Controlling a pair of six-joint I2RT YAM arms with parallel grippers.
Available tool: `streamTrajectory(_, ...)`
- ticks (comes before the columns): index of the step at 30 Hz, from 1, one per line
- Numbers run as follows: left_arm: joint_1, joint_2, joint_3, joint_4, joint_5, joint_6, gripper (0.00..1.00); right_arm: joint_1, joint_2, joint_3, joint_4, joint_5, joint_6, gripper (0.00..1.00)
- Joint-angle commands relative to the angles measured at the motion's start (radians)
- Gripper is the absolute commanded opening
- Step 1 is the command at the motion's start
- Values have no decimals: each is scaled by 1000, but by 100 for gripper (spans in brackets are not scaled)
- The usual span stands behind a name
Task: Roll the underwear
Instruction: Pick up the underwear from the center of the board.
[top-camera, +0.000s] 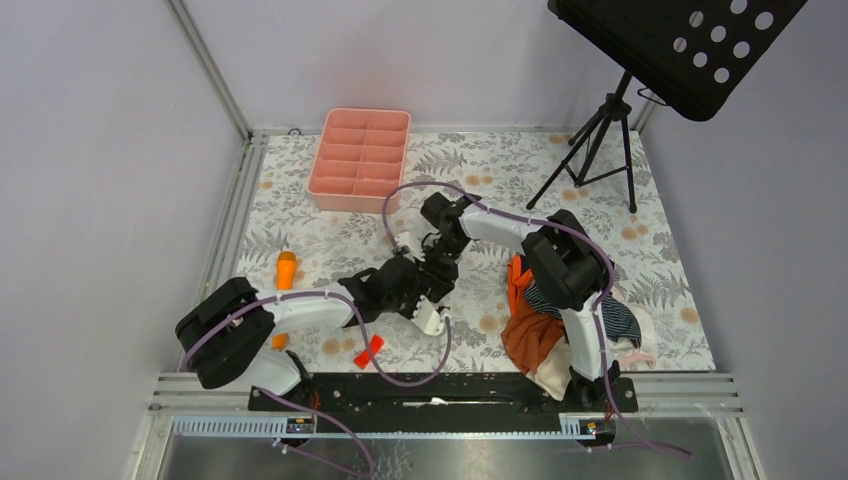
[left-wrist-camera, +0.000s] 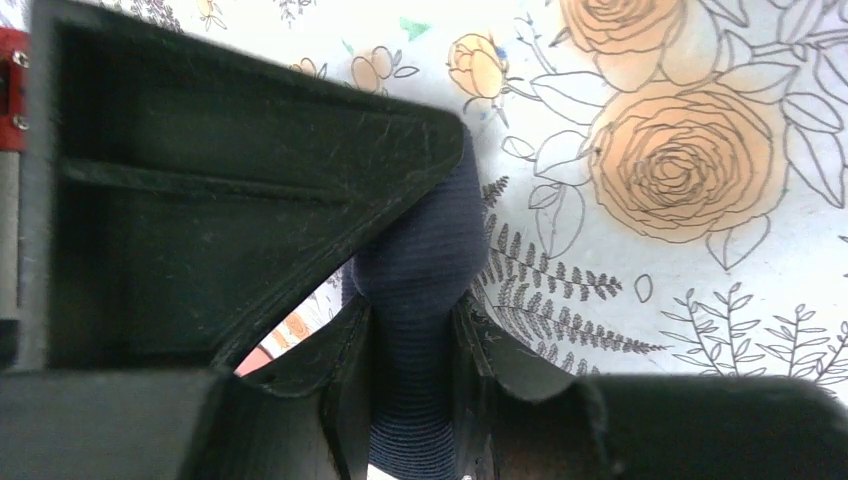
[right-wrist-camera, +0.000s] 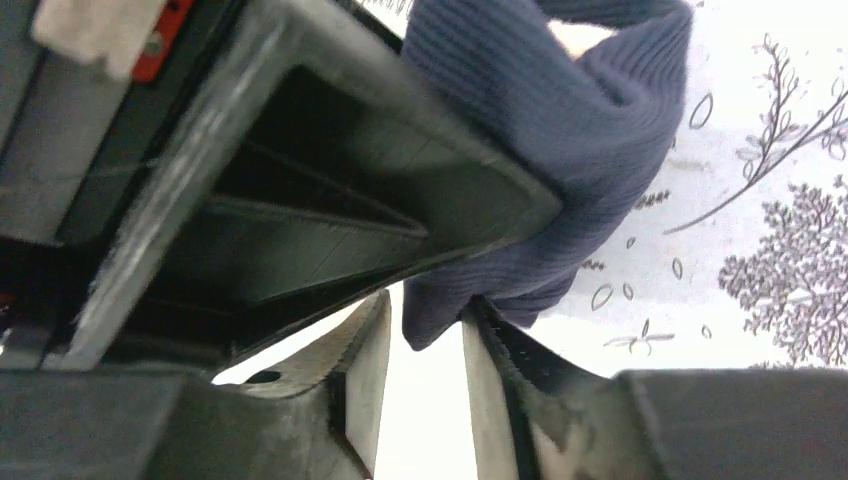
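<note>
Navy underwear (left-wrist-camera: 420, 265) is at mid-worktop (top-camera: 620, 190), approx halfway btwn near and far edges, btwn my two arms. Top view hides nearly all of it behind the wrists, so I go by the wrist cams.

Left gripper (left-wrist-camera: 410, 340): fingers almost closed, the narrow gap packed w/ ribbed navy cloth. The band runs straight out past the tips, so its long axis lies along the fingers, not across them. Solid hold imo.

Right gripper (right-wrist-camera: 425, 330): also almost closed, but the gap btwn the pads is empty, a corner of the same underwear (right-wrist-camera: 560, 130) just beyond the tips. The bulk spreads beyond the tips and over the upper finger. Thin hold, I'd judge it could slip.

Key relation: in top view the left gripper (top-camera: 405, 288) comes in from the near-left corner and the right gripper (top-camera: 440, 262) reaches back in from the far-right side, tips nearly meeting. So the span of cloth btwn them is very short, axis prob diagonal, near-left to far-right. Neither arm is nearer, both are close to it. Can't tell if the cloth touches the worktop.

My read: bunched, no roll formed yet. Next move needs it spread flat first.

Orange garment (top-camera: 525, 340) and a striped piece (top-camera: 548, 300) lie by the near-right corner, well apart from the fingers
</note>
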Motion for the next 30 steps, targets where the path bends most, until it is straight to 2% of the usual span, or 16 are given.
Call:
streamTrajectory(1,46,36,102,-180,62,-120,3,-83,-73,62,-181,12,13,49)
streamTrajectory(4,134,62,244,-335,192,-185,0,-209,-146,173,-223,-77,56,82)
streamTrajectory(6,174,95,332,-444,251,-212,0,-296,-166,237,-269,-135,82,89)
streamTrajectory(11,245,123,533,-615,347,-263,0,-466,-227,263,-306,-234,165,92)
streamTrajectory(13,274,137,632,-689,378,-270,0,-490,-267,227,-306,-241,175,99)
streamTrajectory(19,423,276,1010,-882,399,-235,0,-496,-396,120,-292,-210,188,100)
streamTrajectory(23,530,374,1192,-807,338,-235,0,-496,-469,97,-296,-166,206,100)
streamTrajectory(26,594,439,1235,-711,320,-214,0,-496,-516,80,-304,-97,208,100)
streamTrajectory(30,649,532,1269,-686,344,-143,0,-495,-550,38,-323,-63,216,100)
